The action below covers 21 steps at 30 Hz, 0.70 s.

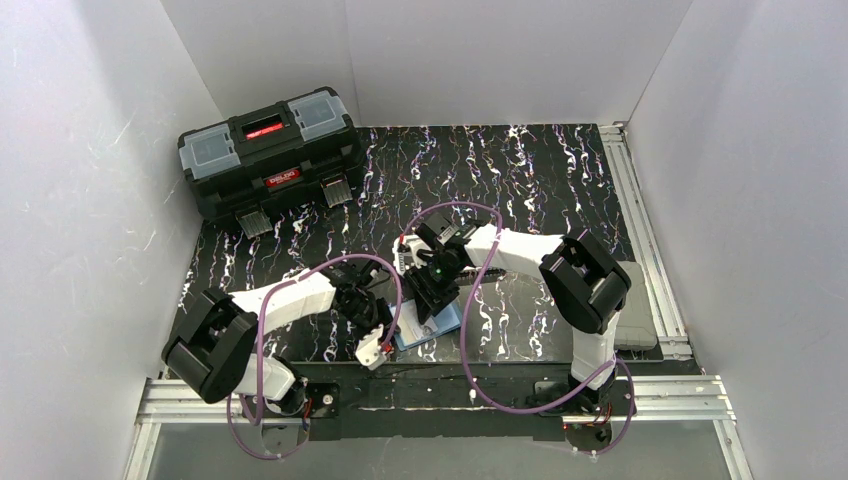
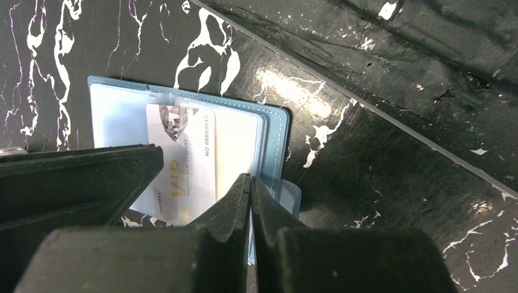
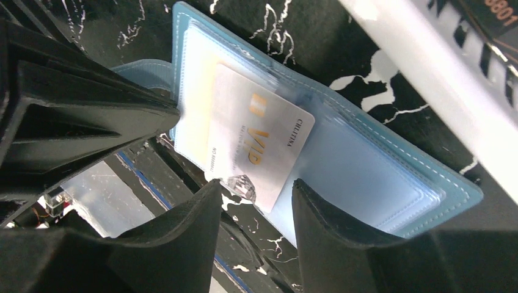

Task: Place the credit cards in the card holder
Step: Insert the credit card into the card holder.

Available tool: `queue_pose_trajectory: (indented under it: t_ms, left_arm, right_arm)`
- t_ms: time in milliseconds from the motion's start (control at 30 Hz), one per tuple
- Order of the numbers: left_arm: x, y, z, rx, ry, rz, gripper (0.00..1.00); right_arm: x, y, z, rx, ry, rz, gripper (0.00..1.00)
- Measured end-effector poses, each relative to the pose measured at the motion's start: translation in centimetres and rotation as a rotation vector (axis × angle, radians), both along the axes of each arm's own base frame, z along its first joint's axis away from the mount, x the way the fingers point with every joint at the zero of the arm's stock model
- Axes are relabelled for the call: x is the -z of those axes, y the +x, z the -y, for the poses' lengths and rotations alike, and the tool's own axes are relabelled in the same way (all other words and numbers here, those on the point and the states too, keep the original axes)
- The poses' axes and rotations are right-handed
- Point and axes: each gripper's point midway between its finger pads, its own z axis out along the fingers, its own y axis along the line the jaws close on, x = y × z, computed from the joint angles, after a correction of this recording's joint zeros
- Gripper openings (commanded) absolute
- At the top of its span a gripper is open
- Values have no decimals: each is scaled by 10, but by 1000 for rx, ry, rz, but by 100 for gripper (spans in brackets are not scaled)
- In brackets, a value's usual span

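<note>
The card holder [image 3: 372, 183] lies opened flat at the 6 o'clock edge of the black, white-veined table [image 1: 520, 180], between the two arm bases. It is teal-blue, leather-like, with pale stitching along a rounded border and glossy clear sleeves inside. In the right wrist view its long axis runs from about 10 to 4 o'clock.

A pale credit card [image 3: 259, 143] rests on the inner page. It is a thin, stiff rectangle with rounded corners, gold "VIP" lettering, a gold chip and a printed diamond. There its long axis runs from about 1 to 7 o'clock, the diamond end pointing to 7 near the holder's outer edge. The chip end looks hazy, as if under clear plastic.

The right gripper [image 3: 253, 189] hangs over that diamond end with its matte black fingers apart, one on each side of the card's corner and pinching nothing. The left gripper [image 2: 250, 183] has its fingers pressed together on nothing, tips over the holder's page just beside the card. I cannot tell whether they touch it.

A black toolbox [image 1: 270, 150] with grey lid trays stands at 10 o'clock.
</note>
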Motion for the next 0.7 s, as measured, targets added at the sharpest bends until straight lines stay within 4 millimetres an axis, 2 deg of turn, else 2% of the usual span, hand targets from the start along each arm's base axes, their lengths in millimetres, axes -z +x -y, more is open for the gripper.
queue_pose_trajectory:
  t_ms: [267,700]
  left_arm:
    - [1,-1,-1,0,1,-1,0]
    - [3,-2,-2,0,-5,7,0]
  right_arm:
    - [-5,-8,-7,-51,42,-11,52]
    - [-15,-9,-16,-70,97,-24,48]
